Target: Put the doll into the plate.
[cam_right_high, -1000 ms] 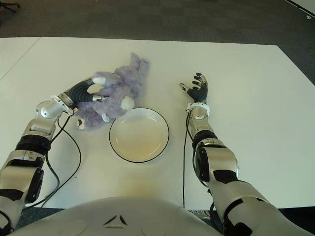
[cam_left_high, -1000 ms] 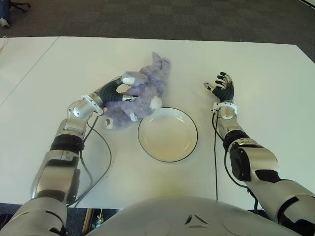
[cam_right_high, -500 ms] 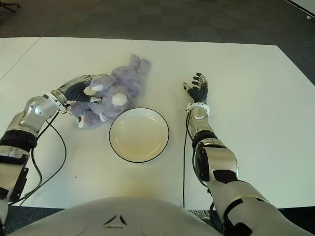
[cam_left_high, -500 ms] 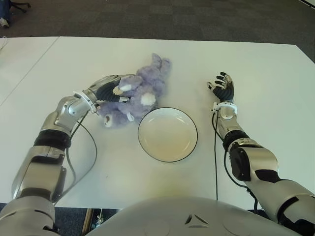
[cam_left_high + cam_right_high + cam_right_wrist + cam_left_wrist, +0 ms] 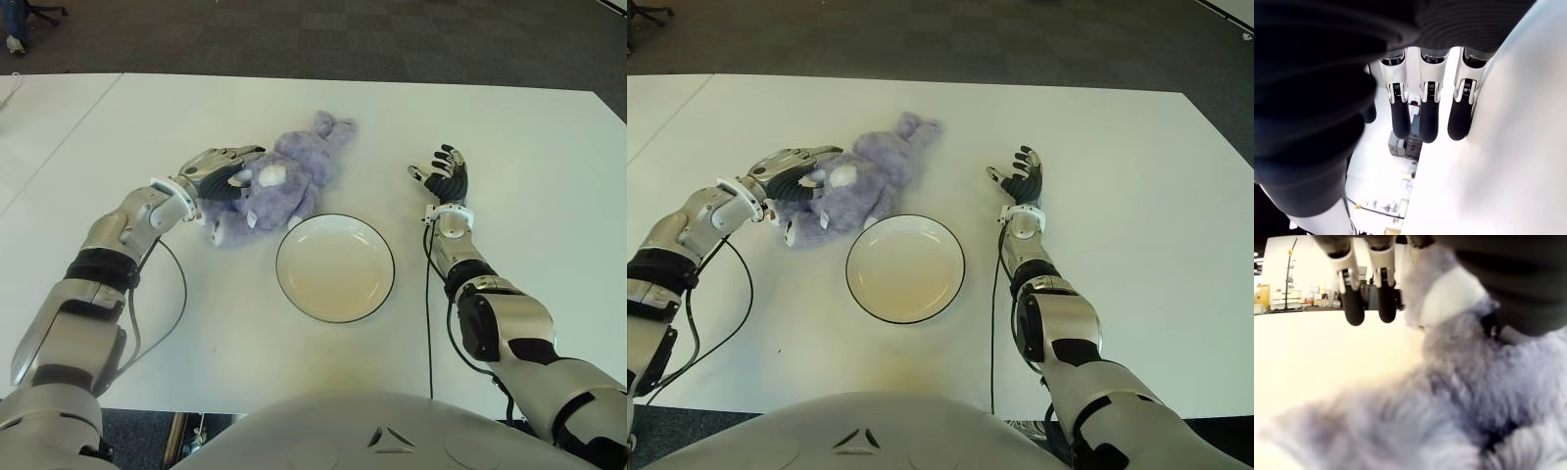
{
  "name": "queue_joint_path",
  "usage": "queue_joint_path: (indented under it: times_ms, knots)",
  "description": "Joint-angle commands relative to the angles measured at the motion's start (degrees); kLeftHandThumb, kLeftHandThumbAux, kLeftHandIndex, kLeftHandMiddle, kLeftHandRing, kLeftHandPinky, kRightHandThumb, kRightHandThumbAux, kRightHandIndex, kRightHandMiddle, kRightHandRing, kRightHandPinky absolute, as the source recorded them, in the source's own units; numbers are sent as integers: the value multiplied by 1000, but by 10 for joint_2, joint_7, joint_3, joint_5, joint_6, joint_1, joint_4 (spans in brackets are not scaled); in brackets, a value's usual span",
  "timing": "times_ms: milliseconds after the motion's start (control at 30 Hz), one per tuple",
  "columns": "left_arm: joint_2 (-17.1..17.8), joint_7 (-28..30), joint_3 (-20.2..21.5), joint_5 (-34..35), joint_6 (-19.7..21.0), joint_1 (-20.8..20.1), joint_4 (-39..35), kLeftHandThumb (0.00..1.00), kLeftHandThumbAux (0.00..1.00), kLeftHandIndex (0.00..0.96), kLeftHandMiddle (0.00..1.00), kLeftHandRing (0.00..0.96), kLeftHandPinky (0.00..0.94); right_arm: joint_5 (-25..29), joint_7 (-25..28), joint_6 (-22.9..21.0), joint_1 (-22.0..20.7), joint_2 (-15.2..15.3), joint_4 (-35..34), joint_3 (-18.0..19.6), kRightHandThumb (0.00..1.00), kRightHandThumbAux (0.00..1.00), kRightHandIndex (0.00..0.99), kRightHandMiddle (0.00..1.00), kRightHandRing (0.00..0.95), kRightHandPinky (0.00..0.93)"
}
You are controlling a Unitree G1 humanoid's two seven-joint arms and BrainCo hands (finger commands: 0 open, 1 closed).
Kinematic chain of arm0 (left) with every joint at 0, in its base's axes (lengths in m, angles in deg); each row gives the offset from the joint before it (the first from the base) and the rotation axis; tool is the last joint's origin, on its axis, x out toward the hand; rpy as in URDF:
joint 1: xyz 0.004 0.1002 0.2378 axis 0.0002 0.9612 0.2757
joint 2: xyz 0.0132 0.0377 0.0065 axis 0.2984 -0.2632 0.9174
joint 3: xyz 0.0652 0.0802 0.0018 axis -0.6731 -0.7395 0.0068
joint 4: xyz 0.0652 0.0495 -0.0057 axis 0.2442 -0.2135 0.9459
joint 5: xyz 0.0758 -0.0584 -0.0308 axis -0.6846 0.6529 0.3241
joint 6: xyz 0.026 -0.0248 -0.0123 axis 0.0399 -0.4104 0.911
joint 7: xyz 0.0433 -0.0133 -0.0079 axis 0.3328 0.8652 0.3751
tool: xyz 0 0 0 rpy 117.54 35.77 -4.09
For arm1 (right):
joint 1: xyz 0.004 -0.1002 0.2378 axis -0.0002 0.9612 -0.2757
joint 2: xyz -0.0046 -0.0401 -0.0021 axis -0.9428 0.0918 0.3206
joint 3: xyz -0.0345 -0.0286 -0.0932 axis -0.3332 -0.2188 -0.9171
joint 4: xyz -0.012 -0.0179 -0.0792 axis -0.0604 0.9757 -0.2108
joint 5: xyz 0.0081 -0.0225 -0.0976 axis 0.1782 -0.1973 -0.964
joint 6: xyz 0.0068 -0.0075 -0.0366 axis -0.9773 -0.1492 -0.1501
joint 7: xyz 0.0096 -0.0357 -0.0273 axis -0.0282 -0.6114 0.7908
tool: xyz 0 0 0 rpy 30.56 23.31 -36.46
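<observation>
The left robot hand reached in from the left side of the white desk and was clasped on the doll, its fingers curved over the near end of the toy. In the left wrist view the fur pressed right up against the palm, with two fingertips hanging past the doll's edge over bare desk.

The doll was a soft plush animal in pale lavender-grey, shaggy, with a white patch on its body and small whitish paws at the lower left end. It lay on the desk, not in the plate, just left of and behind the plate's rim, close to touching it.

The plate was round and shallow, cream-white with a thin dark rim, and sat near the middle of the desk with nothing in it. A black cable looped from the left arm across the desk, well clear of the plate. Nothing lay between the doll and the plate.

The doll's long axis ran diagonally, from the held end at the lower left up toward its two long ears at the upper right, pointing away from the robot.

The right robot hand showed to the right of the plate, well apart from it, palm facing left with fingers spread and nothing in it.
</observation>
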Motion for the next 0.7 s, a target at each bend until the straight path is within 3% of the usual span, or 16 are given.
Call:
queue_joint_path:
  times_ms: [33, 100, 133, 200, 700]
  knots:
    - [-11, 20, -49, -42, 20, 5, 51, 670, 631, 402, 410, 484, 563, -1, 3, -57, 89, -29, 56, -3, 272, 868, 156, 215, 223, 232]
    - [-15, 24, -52, -35, 29, -3, 66, 707, 676, 427, 491, 529, 588, 0, 1, -58, 90, -29, 56, -3, 285, 870, 157, 215, 222, 224]
    - [-17, 24, -52, -31, 33, -5, 72, 710, 681, 430, 585, 611, 672, -1, 0, -58, 90, -29, 56, -3, 288, 872, 156, 216, 222, 224]
    - [-20, 24, -54, -24, 38, -10, 84, 708, 683, 431, 653, 680, 730, -1, -3, -61, 90, -28, 57, -4, 288, 870, 150, 213, 220, 221]
    - [-34, 3, -44, 18, 48, -17, 105, 698, 689, 435, 761, 774, 762, -2, -12, -62, 89, -29, 57, -10, 320, 878, 166, 241, 245, 265]
